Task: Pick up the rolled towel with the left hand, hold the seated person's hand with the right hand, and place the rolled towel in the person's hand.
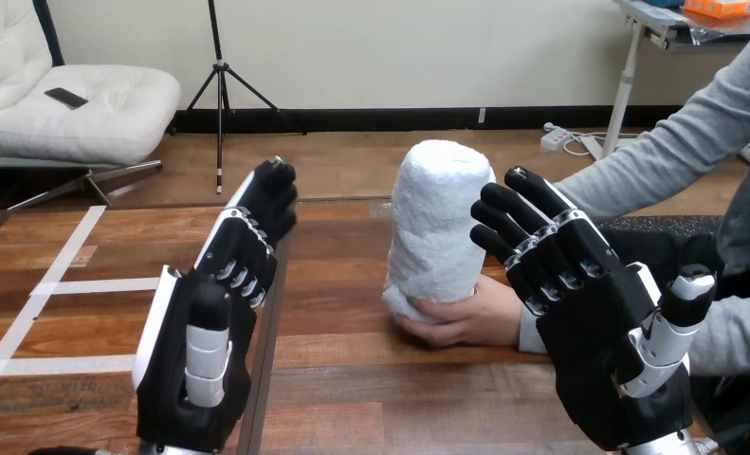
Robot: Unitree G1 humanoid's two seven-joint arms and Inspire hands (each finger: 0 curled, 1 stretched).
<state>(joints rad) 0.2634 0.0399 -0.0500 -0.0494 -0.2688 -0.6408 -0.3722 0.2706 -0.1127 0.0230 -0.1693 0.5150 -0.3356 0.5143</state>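
Observation:
A white rolled towel [437,223] stands upright at the table's middle, its base gripped by the person's hand [466,318], which reaches in from the right. My left hand [210,327] is raised at the lower left, palm toward the right, fingers straight, well apart from the towel. Just right of the towel my right hand [598,327] is raised too, fingers straight and spread, holding nothing. It partly covers the person's wrist. I cannot tell whether it touches the wrist or the towel.
The wooden table [352,379] has white tape lines [67,284] at its left side. The person's grey-sleeved arm [674,142] crosses the upper right. A seam between table boards runs under my left hand.

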